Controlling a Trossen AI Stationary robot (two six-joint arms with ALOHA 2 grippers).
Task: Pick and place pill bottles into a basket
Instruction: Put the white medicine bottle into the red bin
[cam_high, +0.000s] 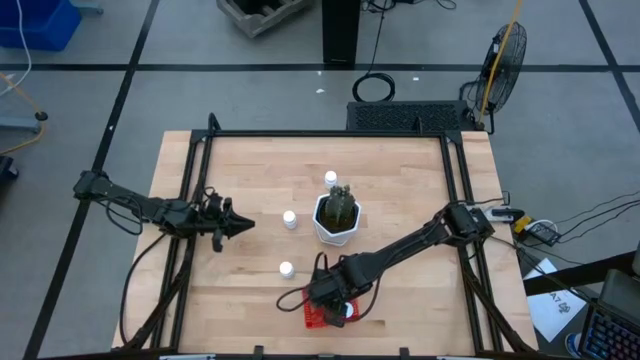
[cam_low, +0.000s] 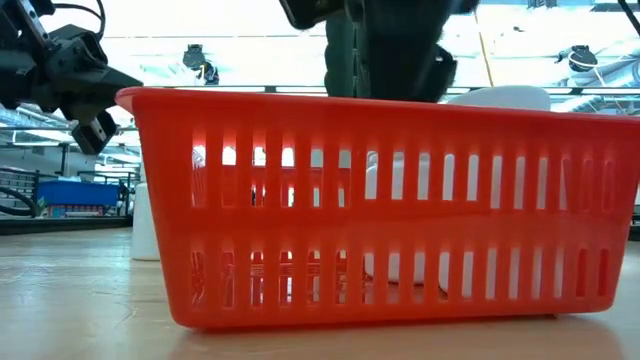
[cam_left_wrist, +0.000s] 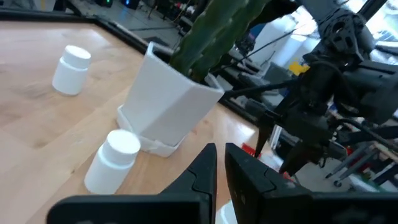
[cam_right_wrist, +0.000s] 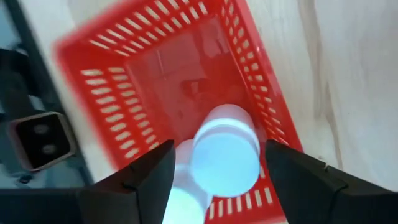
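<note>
The red mesh basket (cam_high: 316, 318) stands near the table's front edge and fills the low view (cam_low: 370, 210). My right gripper (cam_high: 333, 300) hangs open just above it, fingers pointing down (cam_right_wrist: 219, 149). Two white pill bottles (cam_right_wrist: 225, 152) (cam_right_wrist: 181, 198) lie inside the basket below the spread fingers, which touch neither. Three more bottles stand upright on the table: one beyond the pot (cam_high: 331, 179), one left of it (cam_high: 290, 218), one nearer the front (cam_high: 286, 268). My left gripper (cam_high: 238, 225) is shut and empty, above the table left of them (cam_left_wrist: 219, 165).
A white hexagonal pot with a green plant (cam_high: 337, 215) stands mid-table, just beyond the basket and right of the loose bottles. A black frame (cam_high: 320, 133) runs along the table's far and side edges. Bare wood lies on the left and right.
</note>
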